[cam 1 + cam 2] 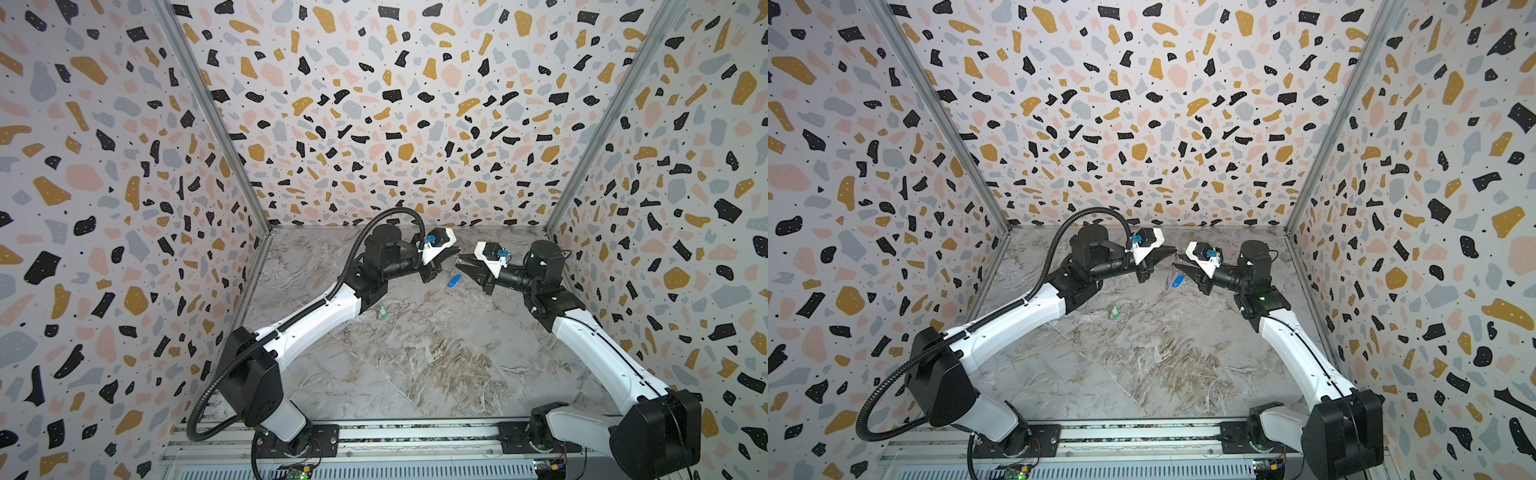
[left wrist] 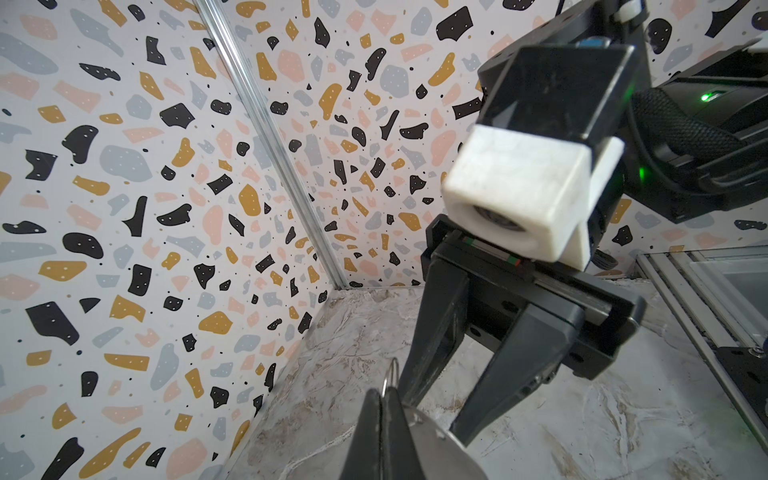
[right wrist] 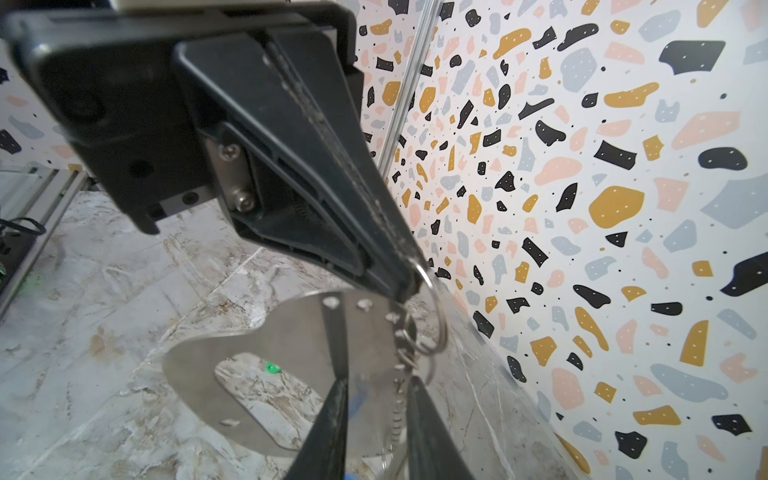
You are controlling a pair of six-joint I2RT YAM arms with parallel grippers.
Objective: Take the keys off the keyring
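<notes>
My left gripper (image 2: pixel 384 391) is shut on the thin wire ring (image 3: pixel 436 307) of the keyring, held above the table at the back. The keyring's flat grey metal tab (image 3: pixel 291 328), with an oval cut-out, hangs below that ring beside a short chain (image 3: pixel 398 374). My right gripper (image 3: pixel 379 379) faces the left one. It is open, with the chain and the tab's edge showing between its fingers (image 2: pixel 509 374). The blue-tagged key (image 1: pixel 454 281) hangs just under both grippers. Down on the table, further forward and apart from the keyring, lies the green-tagged key (image 1: pixel 382 311).
Patterned walls close in the marble table (image 1: pixel 415 365) on three sides. Both grippers (image 1: pixel 1176 257) meet near the back wall. A metal rail (image 1: pixel 374 440) with the arm bases runs along the front edge.
</notes>
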